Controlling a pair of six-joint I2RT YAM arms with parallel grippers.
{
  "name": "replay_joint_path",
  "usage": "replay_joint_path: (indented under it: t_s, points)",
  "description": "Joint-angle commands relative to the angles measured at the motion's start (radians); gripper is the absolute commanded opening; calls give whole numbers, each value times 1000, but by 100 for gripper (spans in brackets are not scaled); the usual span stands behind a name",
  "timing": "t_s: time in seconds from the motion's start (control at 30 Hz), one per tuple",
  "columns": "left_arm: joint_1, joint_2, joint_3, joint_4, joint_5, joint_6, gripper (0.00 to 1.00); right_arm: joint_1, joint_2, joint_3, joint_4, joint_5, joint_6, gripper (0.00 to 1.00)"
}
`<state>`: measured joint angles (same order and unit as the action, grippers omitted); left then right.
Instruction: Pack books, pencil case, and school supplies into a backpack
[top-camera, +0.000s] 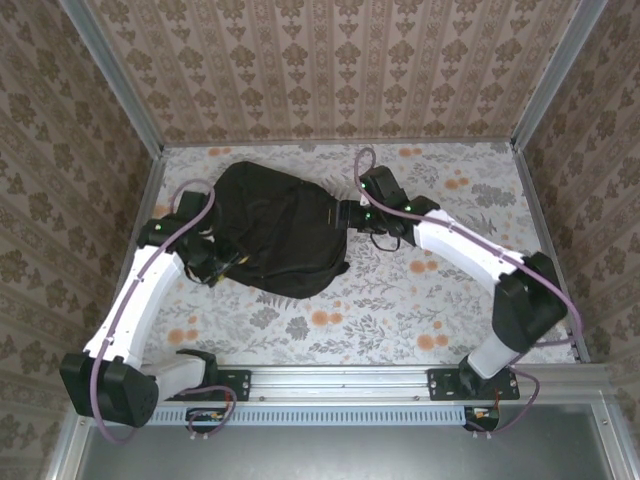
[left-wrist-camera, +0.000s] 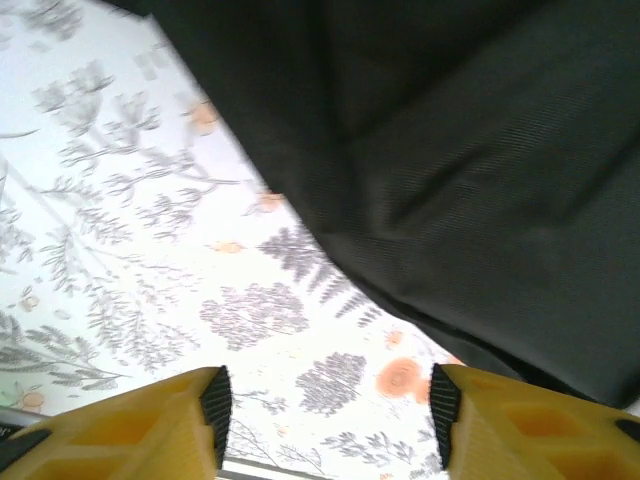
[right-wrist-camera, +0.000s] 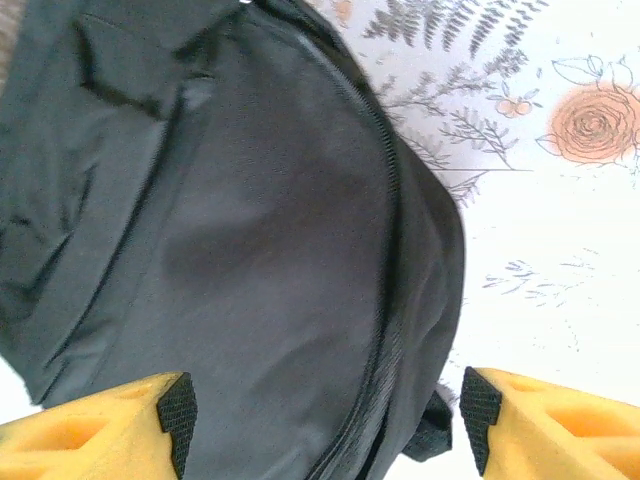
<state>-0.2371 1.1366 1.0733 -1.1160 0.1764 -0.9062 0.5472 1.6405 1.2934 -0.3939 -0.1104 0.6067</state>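
One black backpack (top-camera: 275, 230) lies slumped on the floral tabletop (top-camera: 400, 310), its contents hidden. At its near-left edge the left arm (top-camera: 140, 300) reaches in low, left fingers (left-wrist-camera: 140, 430) spread apart, holding nothing. From the right, the right arm (top-camera: 470, 250) bends inward, right fingers (right-wrist-camera: 560, 420) wide apart over the fabric, gripping nothing.

The desk (top-camera: 420, 310), covered in white cloth printed with grey leaves and orange flowers, carries a black backpack (top-camera: 275, 225) lying left of centre.
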Motion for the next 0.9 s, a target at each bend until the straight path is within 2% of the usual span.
replay_joint_path:
  t_s: [0.0,0.1,0.17,0.33,0.47,0.7,0.87]
  points:
    - [60,-70,-83,5,-17,-30,64,-24,112,106,-89,-101,-32,73]
    - [136,-69,-164,65,42,-12,69,-29,213,178,-95,-168,-21,69]
    - [168,-46,-199,129,94,10,69,-32,255,202,-93,-188,-8,63]
    - [178,35,-202,208,113,44,68,-50,230,155,-62,-155,28,23]
    - [173,72,-193,252,123,58,66,-80,178,105,-50,-167,45,2]
    - [97,134,-174,293,117,62,64,-106,56,13,-34,-172,81,0]
    - [17,141,-128,280,67,81,63,-131,23,64,-97,-266,171,1]
